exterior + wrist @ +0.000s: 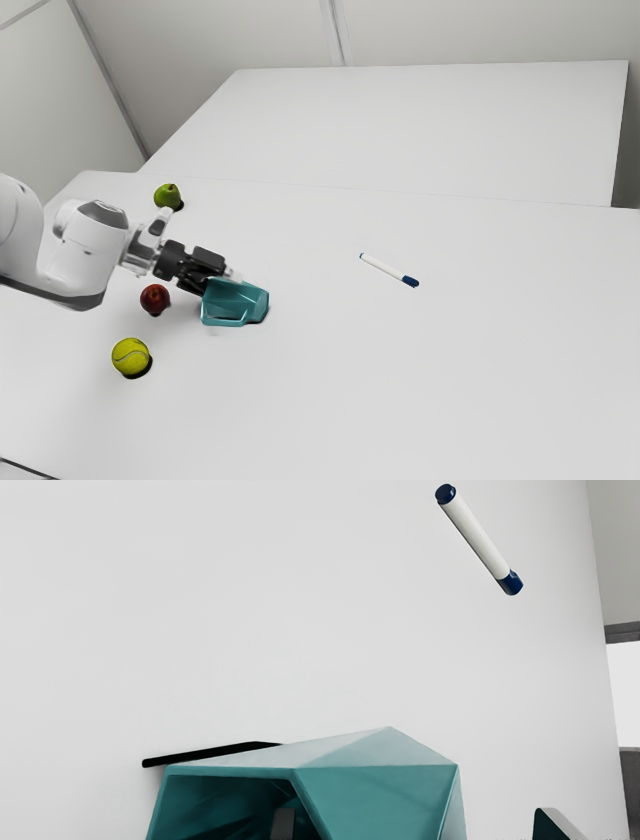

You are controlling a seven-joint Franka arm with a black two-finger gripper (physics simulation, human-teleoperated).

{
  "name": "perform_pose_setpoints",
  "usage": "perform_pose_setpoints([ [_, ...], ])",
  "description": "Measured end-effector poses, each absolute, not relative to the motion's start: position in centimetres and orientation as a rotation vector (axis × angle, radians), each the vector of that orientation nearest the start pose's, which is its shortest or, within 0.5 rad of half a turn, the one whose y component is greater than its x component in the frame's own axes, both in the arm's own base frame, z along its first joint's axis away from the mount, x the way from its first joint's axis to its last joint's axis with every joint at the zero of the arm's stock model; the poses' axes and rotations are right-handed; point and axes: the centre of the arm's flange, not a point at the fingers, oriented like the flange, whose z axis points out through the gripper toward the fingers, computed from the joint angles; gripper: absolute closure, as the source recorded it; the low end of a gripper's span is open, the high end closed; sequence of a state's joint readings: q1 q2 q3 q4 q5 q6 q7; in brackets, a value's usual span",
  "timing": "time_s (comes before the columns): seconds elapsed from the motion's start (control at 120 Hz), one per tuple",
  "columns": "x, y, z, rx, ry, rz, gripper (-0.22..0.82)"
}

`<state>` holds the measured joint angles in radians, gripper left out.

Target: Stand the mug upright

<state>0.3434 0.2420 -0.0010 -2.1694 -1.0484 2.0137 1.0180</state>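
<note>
On the worktop [450, 380], exterior view, the marker [385, 267] lies near the mug's [232, 300] three o'clock, ball [130, 356] eight, apple [155, 298] nine, pear [167, 195] eleven.

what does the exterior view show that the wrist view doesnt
From the exterior view alone: the green pear, the red fruit, the tennis ball, the arm and the handle of the teal mug.

From the wrist view alone: a look into the mug's dark hollow.

In both: the mug lying on its side, the blue-ended marker, the table and the fingers.
</note>
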Motion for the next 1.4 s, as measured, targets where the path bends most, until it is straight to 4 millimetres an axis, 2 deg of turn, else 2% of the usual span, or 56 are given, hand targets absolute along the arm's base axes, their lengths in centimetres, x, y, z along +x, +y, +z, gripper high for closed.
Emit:
perform_pose_setpoints([
  [0.317,52.2,12.6,27.8,2.242,-0.072,0.332,0.55],
  [0.467,52.3,12.1,28.2,2.238,-0.097,0.350,0.67],
  [0.55,52.2,11.6,29.0,2.238,-0.118,0.368,0.72],
  [0.783,51.9,9.7,32.4,2.240,-0.203,0.424,0.75],
  [0.983,52.3,6.7,36.2,2.275,-0.351,0.440,0.77],
  [1.108,52.1,5.3,38.5,2.358,-0.480,0.386,0.77],
  [1.4,52.9,2.5,41.0,2.609,-0.703,0.170,0.78],
])
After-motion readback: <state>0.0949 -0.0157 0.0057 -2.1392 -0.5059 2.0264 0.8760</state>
